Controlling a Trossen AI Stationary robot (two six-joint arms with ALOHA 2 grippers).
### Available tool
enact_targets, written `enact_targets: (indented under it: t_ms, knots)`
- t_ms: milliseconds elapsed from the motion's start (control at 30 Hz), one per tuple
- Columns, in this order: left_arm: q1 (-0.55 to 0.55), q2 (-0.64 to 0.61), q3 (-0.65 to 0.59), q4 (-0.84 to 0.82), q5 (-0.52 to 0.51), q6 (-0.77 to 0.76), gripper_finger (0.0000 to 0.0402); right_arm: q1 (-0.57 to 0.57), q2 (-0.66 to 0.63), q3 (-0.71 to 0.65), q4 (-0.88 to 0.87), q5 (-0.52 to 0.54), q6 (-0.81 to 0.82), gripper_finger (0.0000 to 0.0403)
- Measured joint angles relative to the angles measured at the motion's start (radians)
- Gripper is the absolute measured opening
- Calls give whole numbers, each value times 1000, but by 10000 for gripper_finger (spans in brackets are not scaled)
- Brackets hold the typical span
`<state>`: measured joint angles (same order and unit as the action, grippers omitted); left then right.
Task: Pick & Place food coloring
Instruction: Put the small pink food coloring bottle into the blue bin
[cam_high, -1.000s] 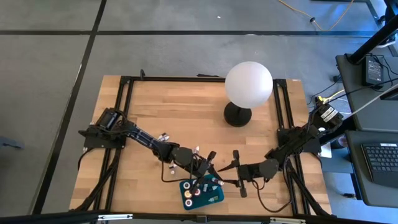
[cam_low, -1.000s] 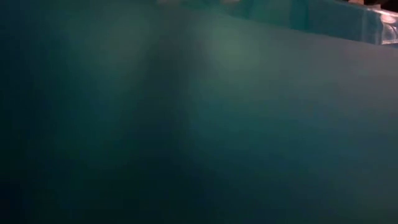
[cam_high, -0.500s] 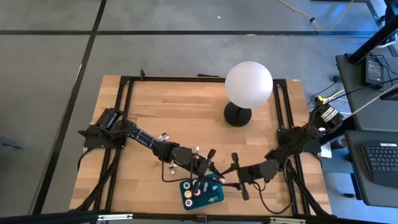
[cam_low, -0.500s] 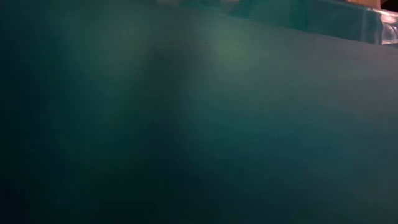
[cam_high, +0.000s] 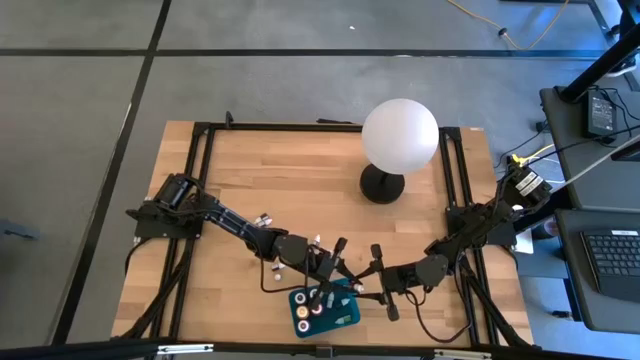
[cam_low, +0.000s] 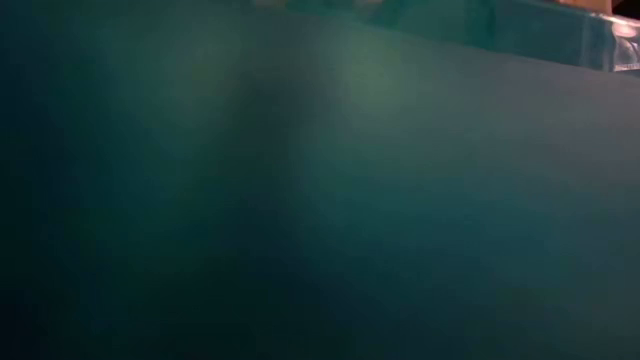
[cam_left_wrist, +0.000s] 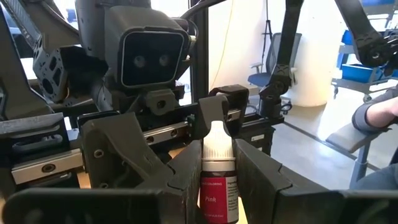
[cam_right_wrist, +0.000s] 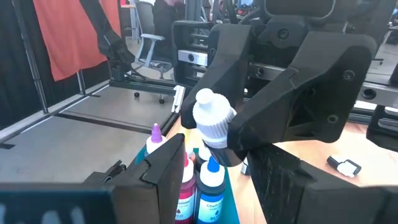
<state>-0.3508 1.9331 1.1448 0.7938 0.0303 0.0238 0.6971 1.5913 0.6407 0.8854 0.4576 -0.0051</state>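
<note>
Left end effector (cam_left_wrist: 217, 180) pinching pink food coloring bottle (cam_left_wrist: 217, 177) over teal tray (cam_high: 345, 319), counter's near edge. Right end effector (cam_high: 377, 266), spread, has edged closer: handover or placement looks imminent.

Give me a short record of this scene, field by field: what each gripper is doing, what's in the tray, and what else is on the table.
left gripper: shut on a pink bottle with a white cap, held upright above the tray
right gripper: open, empty, facing the left gripper from beside the tray
tray: teal, at the table's near edge, several small bottles standing in it
loose bottles: a few small ones on the wood by the left arm
lamp: white globe on a black base, far side of the table
low view: blocked by the tray wall
</note>
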Motion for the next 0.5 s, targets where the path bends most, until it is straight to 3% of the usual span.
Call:
enact_targets:
  t_ms: [167, 500]
  knots:
    - [0, 0, 1, 2, 2, 0, 88, 0, 0, 0, 13, 1, 0, 164]
    - [0, 0, 1, 1, 6, -8, 88, 0, 0, -1, 13, 4, -7, 95]
